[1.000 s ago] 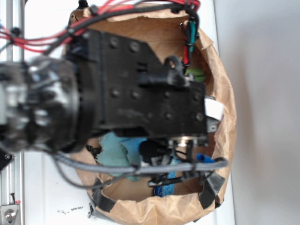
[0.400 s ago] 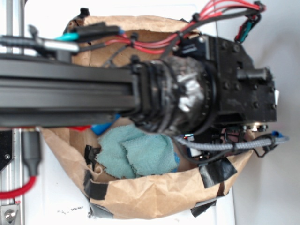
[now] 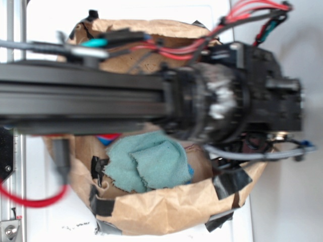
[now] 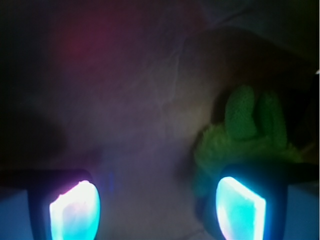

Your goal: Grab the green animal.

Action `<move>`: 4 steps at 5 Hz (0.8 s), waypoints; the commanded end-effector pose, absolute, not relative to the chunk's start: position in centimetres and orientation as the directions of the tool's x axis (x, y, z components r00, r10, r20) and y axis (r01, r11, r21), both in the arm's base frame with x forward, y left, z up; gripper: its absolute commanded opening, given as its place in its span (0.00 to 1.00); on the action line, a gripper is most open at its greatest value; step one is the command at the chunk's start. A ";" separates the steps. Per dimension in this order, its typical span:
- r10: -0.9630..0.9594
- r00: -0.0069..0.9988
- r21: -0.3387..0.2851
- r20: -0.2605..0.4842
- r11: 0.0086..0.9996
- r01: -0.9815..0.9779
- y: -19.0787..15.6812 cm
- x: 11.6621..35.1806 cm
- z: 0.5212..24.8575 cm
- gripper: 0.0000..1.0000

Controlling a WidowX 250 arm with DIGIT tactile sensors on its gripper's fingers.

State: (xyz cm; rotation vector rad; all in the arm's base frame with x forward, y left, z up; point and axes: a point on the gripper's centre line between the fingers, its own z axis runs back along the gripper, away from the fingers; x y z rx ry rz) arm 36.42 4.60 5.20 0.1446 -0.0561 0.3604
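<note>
My arm point(image 3: 101, 96) spans the exterior view from the left edge, a long black beam, blurred, with the wrist block point(image 3: 262, 96) hanging past the right rim of the brown paper bag point(image 3: 161, 206). The bag sits open-mouthed on a white surface point(image 3: 45, 201), its lower corners patched with black tape point(image 3: 229, 184). Red cables point(image 3: 176, 50) run along the arm; one red loop point(image 3: 30, 199) sags at lower left.

Inside the bag, toward the near wall — a crumpled teal-green rag point(image 3: 146, 164), lying in plain sight below the arm. A scrap of red and blue point(image 3: 108, 137) shows at the rag's upper left; I cannot tell what it is.

Wrist view is dim. My gripper point(image 4: 157, 207) stands spread, two glowing cyan fingertip pads point(image 4: 75, 210) wide apart at the bottom corners, nothing between them but creased paper point(image 4: 145, 115).

The green animal point(image 4: 245, 135) — fuzzy, lime — sits at right, just above and behind my right-side pad, partly hidden by it. Whether pad and plush touch, I cannot tell. From the exterior view the toy is hidden under my arm.
</note>
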 end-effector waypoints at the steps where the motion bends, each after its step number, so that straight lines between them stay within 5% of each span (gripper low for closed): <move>1: 0.345 0.916 0.143 0.204 0.915 -0.377 4.5 37.3 7.2 1.00; 4: 0.323 0.921 0.144 0.217 0.923 -0.358 4.3 36.8 7.2 1.00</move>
